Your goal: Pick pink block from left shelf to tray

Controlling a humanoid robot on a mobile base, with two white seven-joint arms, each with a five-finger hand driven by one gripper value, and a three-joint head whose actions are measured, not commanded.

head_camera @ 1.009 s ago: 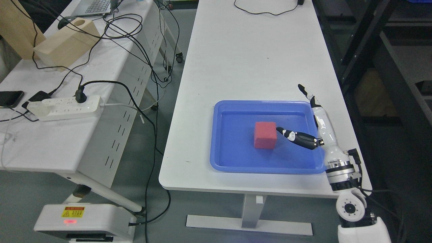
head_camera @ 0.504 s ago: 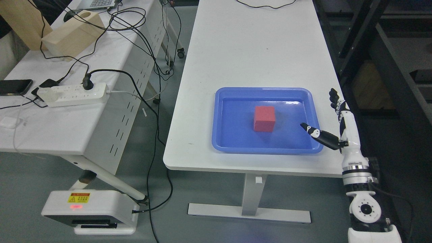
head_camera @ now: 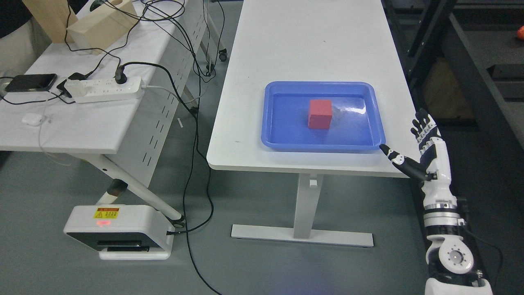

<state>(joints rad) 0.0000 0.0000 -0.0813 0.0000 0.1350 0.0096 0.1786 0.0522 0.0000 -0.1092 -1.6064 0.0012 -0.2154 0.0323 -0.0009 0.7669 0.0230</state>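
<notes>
A pink-red block (head_camera: pixel 319 114) rests upright on the floor of the blue tray (head_camera: pixel 278 141), which sits on the white table (head_camera: pixel 303 45). My right hand (head_camera: pixel 417 149) comes in from the lower right. It is open and empty, with fingers spread, and hangs off the table's front right corner, apart from the tray. The thumb tip (head_camera: pixel 387 150) points toward the tray's near right corner. The left arm is out of view.
A second white table (head_camera: pixel 82 123) at left carries a power strip (head_camera: pixel 104 89), a phone (head_camera: pixel 30 82), cables and wooden blocks (head_camera: pixel 102 24). A white floor unit (head_camera: pixel 118 231) stands at lower left. A dark shelf frame (head_camera: pixel 470 73) runs along the right.
My right hand has pulled back from beside the block, out of the tray and off the table's front right corner. The whole picture has shifted, so the camera has moved back.
</notes>
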